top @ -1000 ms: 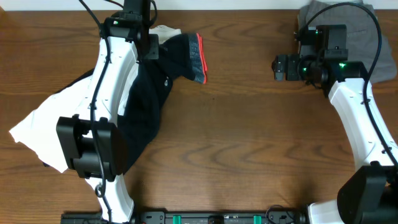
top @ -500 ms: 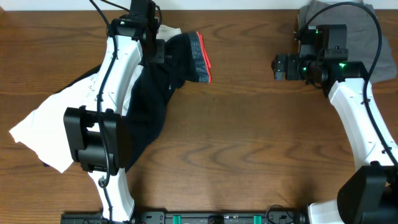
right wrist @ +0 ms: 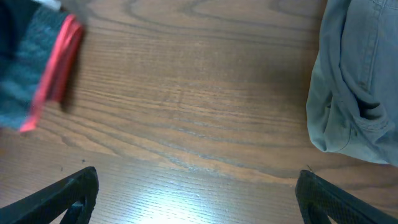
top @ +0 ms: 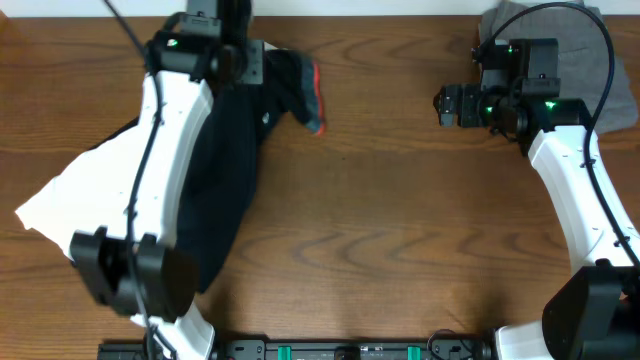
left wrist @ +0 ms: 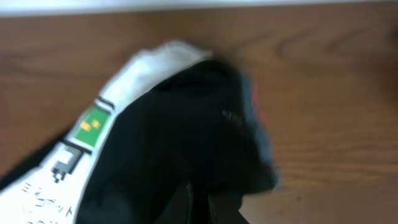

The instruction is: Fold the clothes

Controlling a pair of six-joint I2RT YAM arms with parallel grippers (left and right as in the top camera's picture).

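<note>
The long black trousers (top: 232, 175) lie down the left side of the table, partly under my left arm. Their grey-and-coral waistband (top: 314, 96) is bunched up at the far end and shows blurred in the right wrist view as the waistband (right wrist: 50, 68). My left gripper (top: 255, 70) is shut on the black fabric just behind the waistband; in the left wrist view the left gripper (left wrist: 199, 205) has its jaws pressed together in the black trousers (left wrist: 186, 130). A white T-shirt (top: 60, 210) with green print (left wrist: 93, 121) lies under them. My right gripper (top: 445, 106) hangs open over bare wood, holding nothing (right wrist: 198, 176).
Grey-khaki shorts (top: 560, 40) lie at the back right corner behind my right arm, and the shorts (right wrist: 354, 93) fill the right side of the right wrist view. Brown wood table (top: 400, 230) stretches between the arms. The far table edge runs close behind the left gripper.
My left arm has swung and risen with the trousers in its grip, dragging the waistband end slightly left and bunching it. The right arm has stayed where it was.
</note>
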